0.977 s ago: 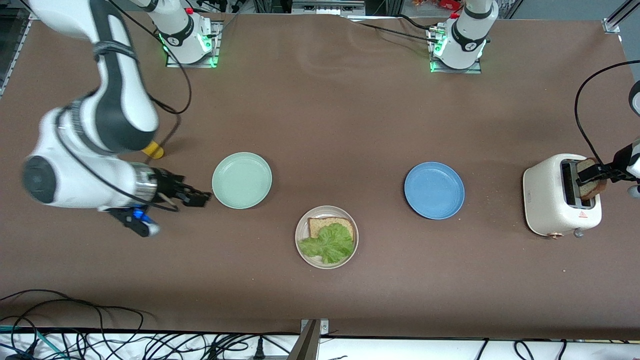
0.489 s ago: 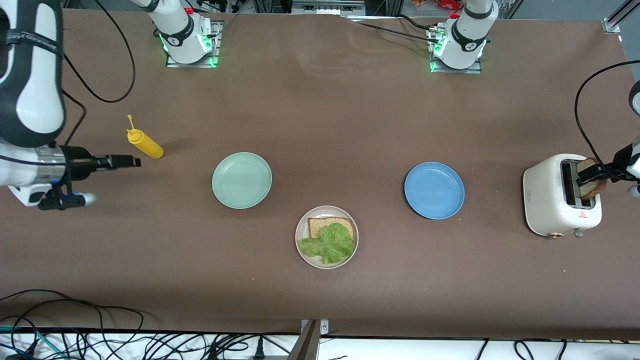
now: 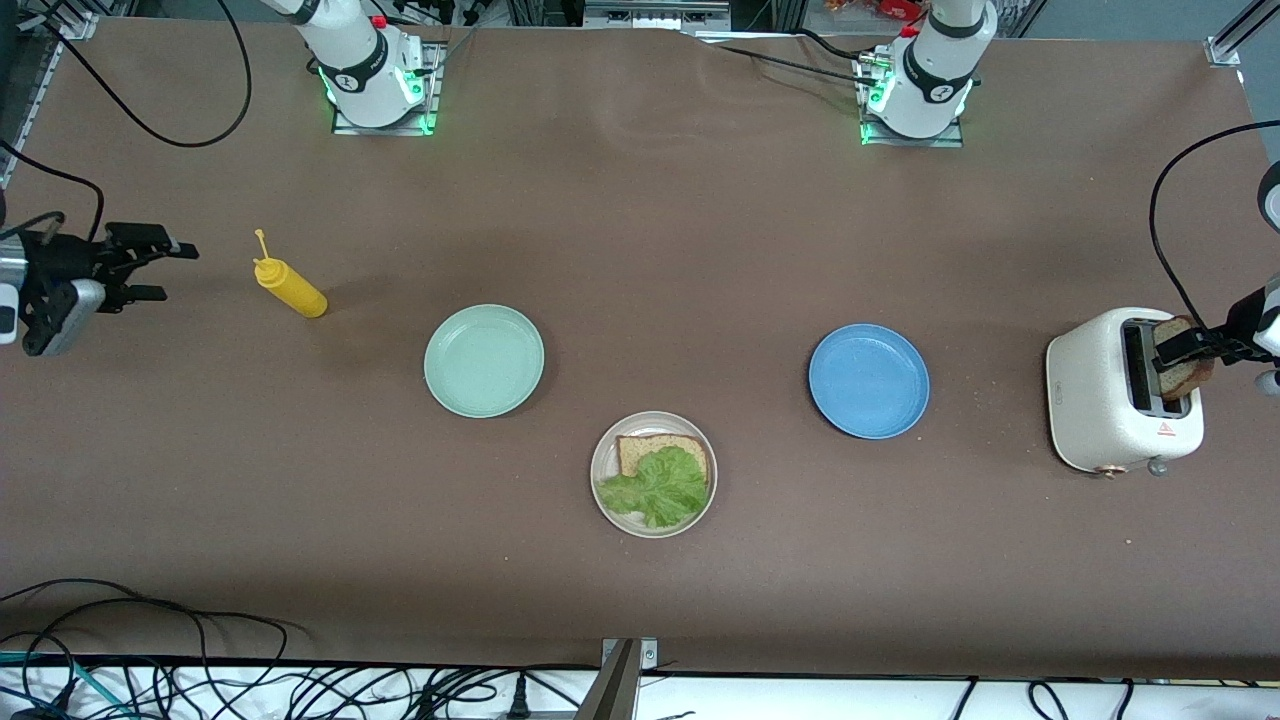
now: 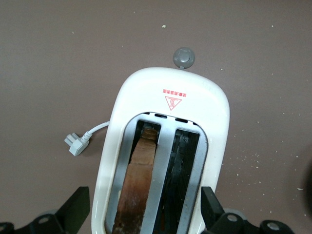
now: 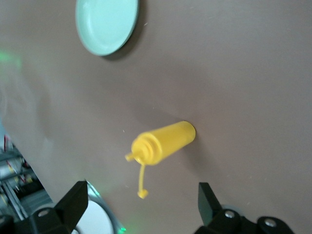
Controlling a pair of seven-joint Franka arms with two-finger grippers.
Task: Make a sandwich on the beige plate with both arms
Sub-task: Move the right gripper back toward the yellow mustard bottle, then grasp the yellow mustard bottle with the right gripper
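1. Only the front view shows the beige plate (image 3: 601, 470), nearest the camera, holding one bread slice (image 3: 645, 449) under a lettuce leaf (image 3: 657, 486).
2. Up close, the left wrist view shows the left hand (image 4: 145, 217) spread wide, straddling the second slice (image 4: 137, 184) standing in the toaster (image 4: 210, 105), plus a loose plug (image 4: 75, 143).
3. Released, the right hand (image 3: 160, 270) hangs beside the yellow bottle (image 5: 163, 143) on the surface (image 3: 640, 220) at the right arm's end.
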